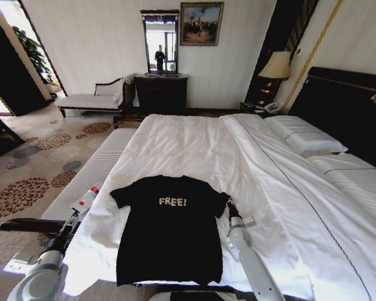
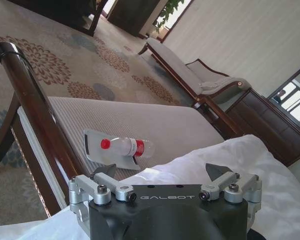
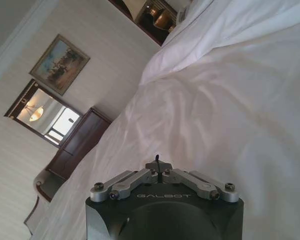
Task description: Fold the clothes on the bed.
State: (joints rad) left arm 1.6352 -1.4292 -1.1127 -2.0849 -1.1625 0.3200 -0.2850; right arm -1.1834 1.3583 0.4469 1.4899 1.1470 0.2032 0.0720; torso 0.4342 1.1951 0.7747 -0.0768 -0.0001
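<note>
On the bed (image 1: 194,144), near its foot edge, the T-shirt (image 1: 168,229) is lying flat, long axis running away from the robot. Right gripper (image 1: 229,207), jaws pressed together, is sitting beside the right sleeve; left gripper (image 2: 165,176), jaws spread, is held out by the bench beside the bed.

We read "FREE!" in white on the black T-shirt (image 1: 169,232), and "GALBOT" on the left gripper (image 2: 161,176) and right gripper (image 3: 159,165).
</note>
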